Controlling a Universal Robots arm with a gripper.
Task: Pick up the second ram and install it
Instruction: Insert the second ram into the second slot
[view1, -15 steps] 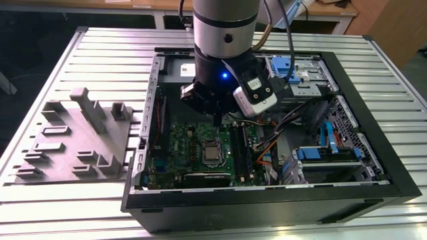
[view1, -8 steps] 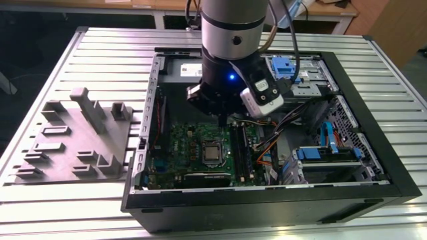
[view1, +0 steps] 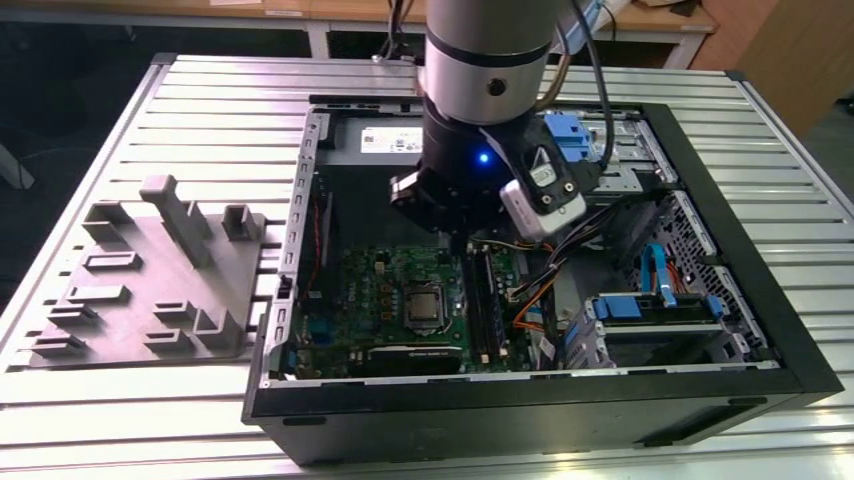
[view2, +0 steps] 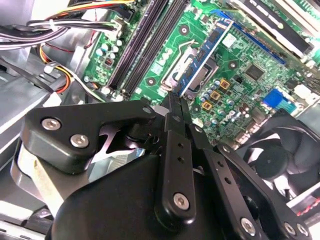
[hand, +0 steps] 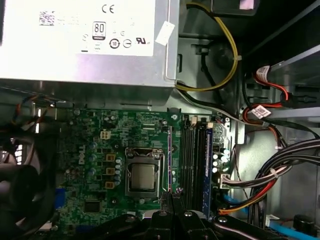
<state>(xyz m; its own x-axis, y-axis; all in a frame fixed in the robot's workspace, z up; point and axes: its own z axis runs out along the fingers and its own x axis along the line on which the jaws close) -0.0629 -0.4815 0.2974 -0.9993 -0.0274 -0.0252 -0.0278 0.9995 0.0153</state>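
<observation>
- In the first wrist view, the gripper (hand: 172, 194) pinches the second ram (hand: 171, 160). We see the stick edge-on, as one thin dark line above the green board (hand: 90, 130).
- There it hangs between the processor socket (hand: 142, 175) and the long slots (hand: 192, 150), just beside the slots and not in one.
- We judge the pick-up done. Lining the stick up over a slot and pressing it home is what is left.
- We count one held stick, one socket and one power-supply box (hand: 85, 45) along the board's edge. The slots lie too close together for a sure count. Another stick already sits in one.
- In the second wrist view, the fingers (view2: 176, 150) are pressed together on the stick (view2: 202, 57). Its flat side runs out from the tips, across the socket (view2: 182, 65).
- We count two fingers, one fan (view2: 270, 155) and one bundle of cables (view2: 55, 30) past the slots (view2: 142, 47).
- In the exterior view, one arm (view1: 487, 60) lowers the gripper (view1: 461, 240) into one open computer case (view1: 534, 400).
- The case stands on one ribbed table (view1: 200, 100). One grey fixture (view1: 147, 280) sits near the table's edge on the exterior view's left.
</observation>
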